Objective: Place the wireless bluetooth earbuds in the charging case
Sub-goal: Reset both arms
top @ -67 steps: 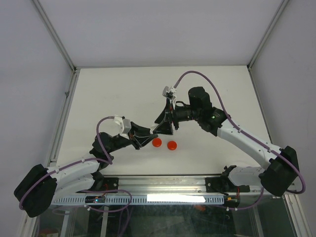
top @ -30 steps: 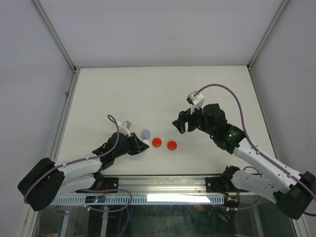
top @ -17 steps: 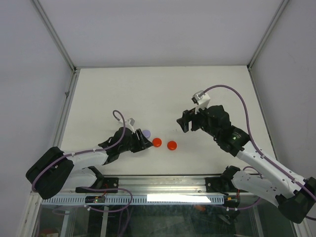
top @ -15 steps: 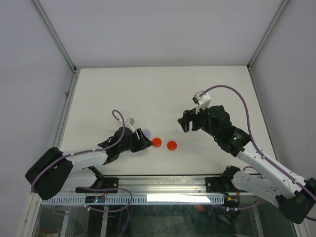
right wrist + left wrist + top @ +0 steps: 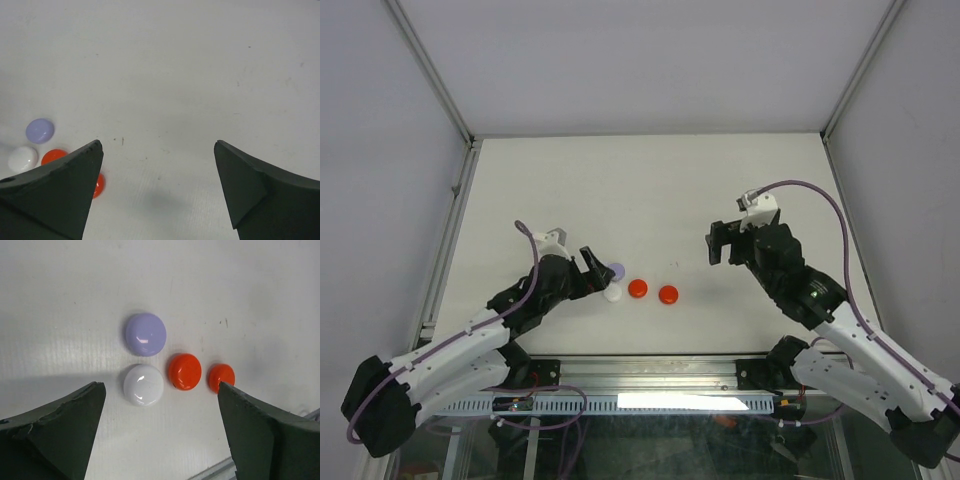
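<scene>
The left end effector (image 5: 159,385) is being held wide and empty just short of a lilac disc (image 5: 145,334), a white disc (image 5: 143,385) and two red discs (image 5: 184,371) on the table (image 5: 240,290). The right end effector (image 5: 157,143), also wide, is being held well apart from them. Stemmed earbuds cannot be made out.

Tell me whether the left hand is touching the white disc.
Apart. The left wrist view shows the left hand open, with a gap between each finger and the white disc.

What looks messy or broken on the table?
Nothing stands out. Four round discs lie flat, close together on the table: a lilac disc, a white disc, a red disc and a second red disc. None looks cracked, tipped or spilled.
</scene>
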Controlling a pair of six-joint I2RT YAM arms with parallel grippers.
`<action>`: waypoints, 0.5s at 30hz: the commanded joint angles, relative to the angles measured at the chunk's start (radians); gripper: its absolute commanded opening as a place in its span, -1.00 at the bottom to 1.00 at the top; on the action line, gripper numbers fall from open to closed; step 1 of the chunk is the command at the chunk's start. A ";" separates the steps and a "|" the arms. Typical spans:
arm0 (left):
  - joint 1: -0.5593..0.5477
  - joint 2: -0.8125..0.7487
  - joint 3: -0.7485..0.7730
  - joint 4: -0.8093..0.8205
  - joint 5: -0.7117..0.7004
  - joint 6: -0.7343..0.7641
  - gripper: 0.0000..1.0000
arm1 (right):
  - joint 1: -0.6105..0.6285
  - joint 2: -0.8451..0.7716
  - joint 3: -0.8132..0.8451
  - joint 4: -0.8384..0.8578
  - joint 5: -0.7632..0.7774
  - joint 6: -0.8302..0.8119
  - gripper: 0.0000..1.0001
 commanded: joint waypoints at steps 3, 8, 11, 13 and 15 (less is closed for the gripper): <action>0.008 -0.191 0.164 -0.225 -0.224 0.143 0.98 | -0.004 -0.139 -0.013 -0.050 0.272 0.035 0.97; 0.008 -0.337 0.269 -0.288 -0.323 0.317 0.98 | -0.004 -0.273 -0.038 -0.031 0.370 0.024 0.97; 0.008 -0.429 0.287 -0.270 -0.380 0.404 0.98 | -0.004 -0.340 -0.042 -0.025 0.376 0.004 0.98; 0.008 -0.474 0.282 -0.241 -0.403 0.468 0.98 | -0.004 -0.371 -0.049 -0.021 0.386 -0.003 0.97; 0.009 -0.509 0.257 -0.188 -0.407 0.546 0.98 | -0.004 -0.402 -0.063 -0.014 0.398 0.009 0.98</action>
